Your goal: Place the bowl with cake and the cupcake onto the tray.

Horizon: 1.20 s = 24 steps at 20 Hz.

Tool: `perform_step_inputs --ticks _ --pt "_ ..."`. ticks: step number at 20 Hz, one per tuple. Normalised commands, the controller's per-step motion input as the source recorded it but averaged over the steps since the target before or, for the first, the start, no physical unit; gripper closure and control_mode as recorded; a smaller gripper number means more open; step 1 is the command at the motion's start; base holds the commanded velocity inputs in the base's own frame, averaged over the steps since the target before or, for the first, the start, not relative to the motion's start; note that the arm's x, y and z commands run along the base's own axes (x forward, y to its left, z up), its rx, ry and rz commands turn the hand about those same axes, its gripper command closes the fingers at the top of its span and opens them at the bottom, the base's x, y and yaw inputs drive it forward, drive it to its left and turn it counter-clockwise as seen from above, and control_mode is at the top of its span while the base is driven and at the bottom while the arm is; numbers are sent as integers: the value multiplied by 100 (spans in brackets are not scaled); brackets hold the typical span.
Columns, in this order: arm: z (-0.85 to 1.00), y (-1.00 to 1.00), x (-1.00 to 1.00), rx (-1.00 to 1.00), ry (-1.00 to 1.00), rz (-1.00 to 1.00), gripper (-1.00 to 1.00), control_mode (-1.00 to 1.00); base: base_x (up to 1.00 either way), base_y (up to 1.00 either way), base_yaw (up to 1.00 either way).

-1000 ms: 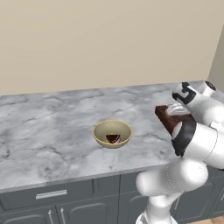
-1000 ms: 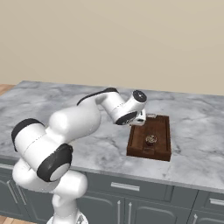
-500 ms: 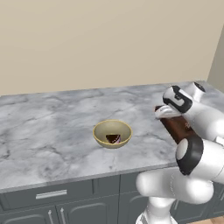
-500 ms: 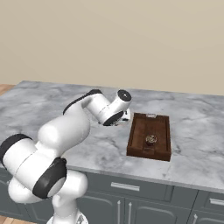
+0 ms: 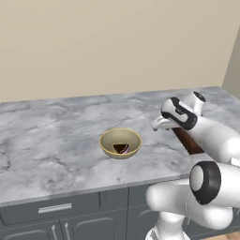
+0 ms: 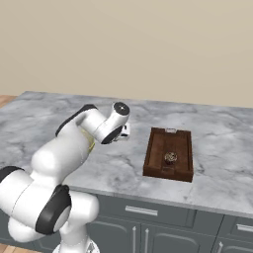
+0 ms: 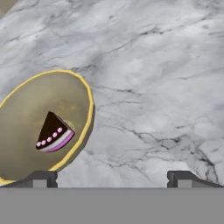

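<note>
The tan-yellow bowl stands on the grey marble counter with the dark cake wedge inside it. My gripper hovers just right of the bowl, between it and the tray. In the right base view the cupcake sits upright on the dark wooden tray, and my gripper is left of the tray. The hand view looks down on the bowl and cake at its left. There my gripper is open with nothing between its fingertips.
The marble counter runs wide to the left of the bowl and meets a beige wall behind. Grey cabinet drawers sit below the front edge. My own arm hides most of the bowl in the right base view.
My arm has swung left, away from the tray and toward the bowl. The cupcake stays on the tray and the bowl has not moved.
</note>
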Motion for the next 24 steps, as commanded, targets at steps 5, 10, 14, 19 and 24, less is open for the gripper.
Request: perform_step_inputs --ticks 5,10,14,19,24 --pt "0 50 0 0 0 0 -100 -100 0 0 0" --pt "-12 47 0 0 0 0 -100 -100 0 0 0" --pt "-36 33 0 0 3 0 -100 -100 0 0 0" --pt "-42 12 8 0 6 0 -100 -100 0 0 0" --pt "-21 5 21 1 3 0 -100 -100 0 0 0"
